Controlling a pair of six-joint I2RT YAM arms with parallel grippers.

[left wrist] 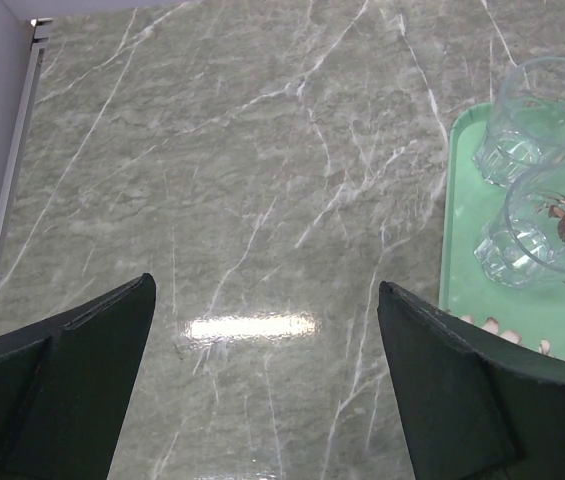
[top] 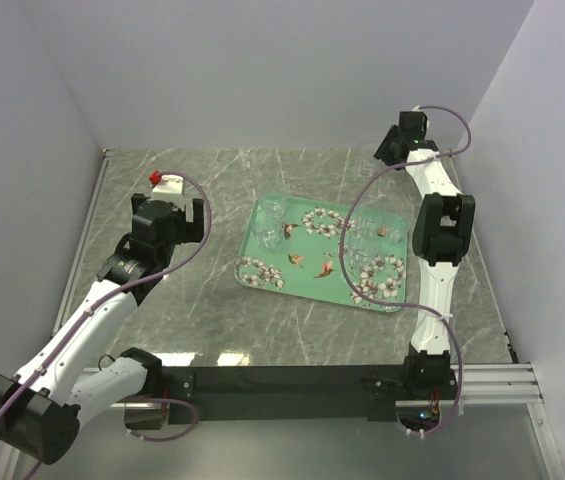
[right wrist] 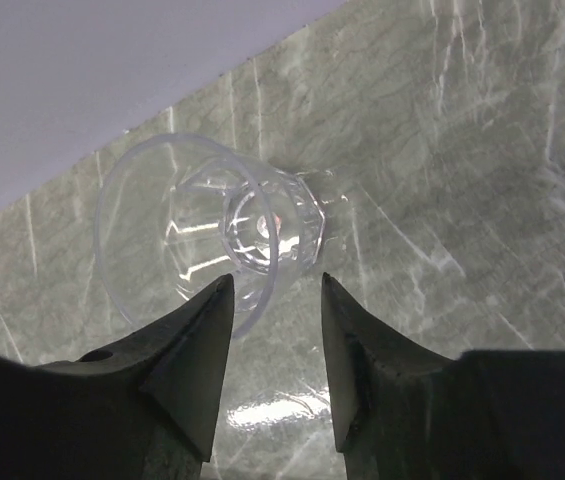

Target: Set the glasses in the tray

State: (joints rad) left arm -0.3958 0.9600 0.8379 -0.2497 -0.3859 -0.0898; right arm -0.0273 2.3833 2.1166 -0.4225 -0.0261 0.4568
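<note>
**Right gripper at an upright glass by the back wall; left gripper idle beside the tray**

On my right wrist view, one glass [right wrist: 192, 220] stands upright on the marble table [right wrist: 482, 150], in the upper left of the frame, close under the pale wall [right wrist: 112, 60]. Its open mouth is turned toward the camera. The right gripper [right wrist: 274, 285] is right up against it. The left finger [right wrist: 202, 340] overlaps the lower edge of the rim and the right finger [right wrist: 357, 350] sits just outside the glass. There is a plain gap between the two tips, so I read the jaws as partly apart and not clamped on anything.

From above, that arm reaches to the upper right of the frame, beyond the far right corner of the tray [top: 312, 245]. The tray lies mid-table with upright glasses in it: two in its upper left corner [top: 272, 212] and a small group toward its right end [top: 366, 232].

The left gripper [left wrist: 264, 290] hangs over bare marble with its jaws spread wide and nothing between them. The tray's left rim and its two corner glasses show at the right edge of that view.
</note>
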